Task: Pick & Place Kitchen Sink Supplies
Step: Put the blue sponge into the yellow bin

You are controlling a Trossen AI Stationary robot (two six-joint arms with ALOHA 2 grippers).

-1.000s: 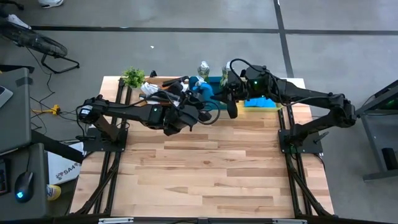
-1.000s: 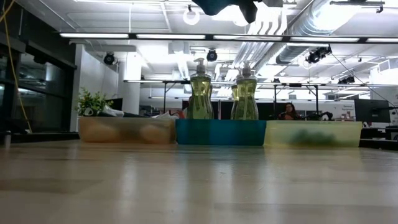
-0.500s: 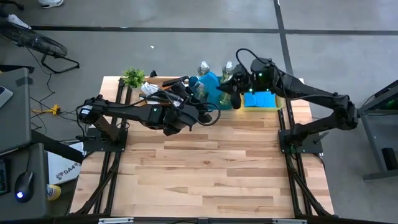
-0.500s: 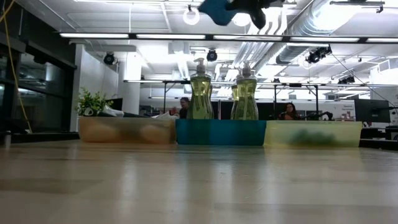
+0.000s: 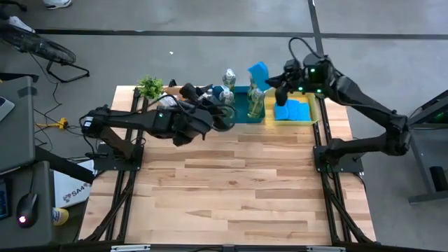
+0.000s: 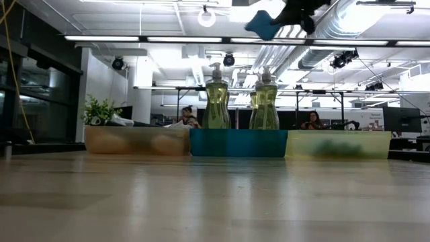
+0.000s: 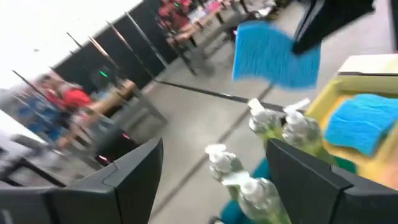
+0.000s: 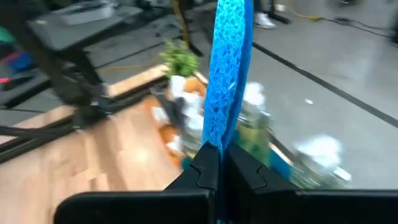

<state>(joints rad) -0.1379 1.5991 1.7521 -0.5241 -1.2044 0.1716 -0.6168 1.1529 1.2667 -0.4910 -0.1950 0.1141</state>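
Note:
My right gripper [image 5: 269, 78] is shut on a bright blue sponge [image 5: 258, 72], high in the air over the far edge of the blue bin [image 5: 240, 106]. The low view shows the sponge [image 6: 263, 25] well above two clear bottles of yellow-green liquid [image 6: 217, 101] [image 6: 265, 101], which stand upright in that bin. More blue sponges [image 5: 292, 110] lie in the yellow bin [image 5: 313, 119]. My left gripper [image 7: 214, 186] is open beside the bottles [image 7: 273, 124], near the blue bin's left side [image 5: 218, 112], with nothing between its fingers. My right gripper pinches the sponge between its two fingers by one narrow end [image 8: 217, 140], with a finger on each broad face. The fingers come roughly level from the table's right side. The sponge sticks out beyond the fingertips, edge-on to the wrist camera, lifted clear of bins and bottles.
A tan bin [image 5: 175, 98] at the back left holds brushes and white items, with a small green plant [image 5: 150, 86] beside it. The three bins stand in a row along the far edge [image 6: 238, 142]. The near wooden tabletop [image 5: 231, 189] is bare. People show in the room behind.
My right gripper has carried the blue sponge toward the table's right and far edges, from over the blue bin's left part to above its far right corner. My left arm has drawn back a little toward the table's left and far edges.

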